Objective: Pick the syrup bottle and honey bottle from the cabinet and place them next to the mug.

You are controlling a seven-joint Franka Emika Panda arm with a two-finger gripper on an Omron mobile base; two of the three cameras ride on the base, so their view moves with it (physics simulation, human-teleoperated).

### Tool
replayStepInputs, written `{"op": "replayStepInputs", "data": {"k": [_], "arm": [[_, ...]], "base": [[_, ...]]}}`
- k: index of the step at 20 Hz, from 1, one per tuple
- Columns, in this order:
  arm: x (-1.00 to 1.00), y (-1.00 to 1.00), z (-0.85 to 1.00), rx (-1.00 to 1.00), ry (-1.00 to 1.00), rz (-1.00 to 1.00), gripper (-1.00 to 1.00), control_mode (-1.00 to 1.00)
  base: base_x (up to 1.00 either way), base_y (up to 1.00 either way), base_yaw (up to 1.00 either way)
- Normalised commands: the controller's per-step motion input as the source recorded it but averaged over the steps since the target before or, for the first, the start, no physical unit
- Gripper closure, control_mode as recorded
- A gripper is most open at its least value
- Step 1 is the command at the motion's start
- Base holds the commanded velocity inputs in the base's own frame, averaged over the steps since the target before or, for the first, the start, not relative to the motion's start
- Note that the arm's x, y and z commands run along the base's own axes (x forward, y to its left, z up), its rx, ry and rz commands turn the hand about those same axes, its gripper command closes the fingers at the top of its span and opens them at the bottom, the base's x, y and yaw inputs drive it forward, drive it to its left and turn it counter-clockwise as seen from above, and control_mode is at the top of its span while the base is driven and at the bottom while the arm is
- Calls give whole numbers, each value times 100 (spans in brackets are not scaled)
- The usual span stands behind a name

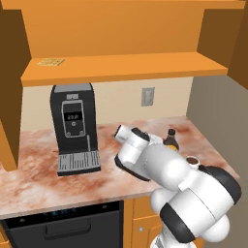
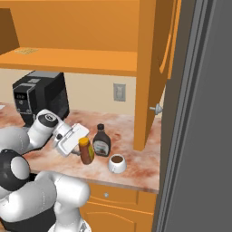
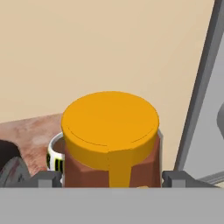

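Observation:
The honey bottle (image 2: 86, 152), amber with a yellow cap, is on the marble counter (image 2: 131, 131), slightly tilted; I cannot tell if its base touches. My gripper (image 2: 84, 147) is shut on it, and in the hand view the fingertips (image 3: 46, 178) press both sides of the honey bottle (image 3: 109, 127). The dark syrup bottle (image 2: 101, 142) stands upright just behind it. The white mug (image 2: 117, 164) with brown liquid sits to the front right, close to both. From the left base I see the syrup bottle (image 1: 171, 138) and mug (image 1: 193, 161) past my arm. The orange cabinet (image 1: 121, 68) shelf hangs above.
A black coffee machine (image 1: 72, 126) stands on the counter's left part. The cabinet's open door (image 2: 152, 68) hangs over the counter's right end, beside a tall grey panel (image 2: 195, 113). A small flat thing (image 1: 51, 62) lies on the shelf. A wall outlet (image 1: 147, 96) is behind.

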Motion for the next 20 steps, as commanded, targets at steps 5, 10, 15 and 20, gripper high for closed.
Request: {"op": "replayStepInputs", "data": {"k": [5, 10, 15, 20], "arm": [[0, 0, -34, 0, 0, 0, 100, -100], [0, 0, -16, 0, -1, 2, 100, -100], [0, 0, -2, 0, -4, 3, 100, -100], [3, 0, -6, 0, -2, 2, 100, -100]], "base": [[0, 0, 0], [0, 0, 0], [0, 0, 0], [0, 0, 0]]}}
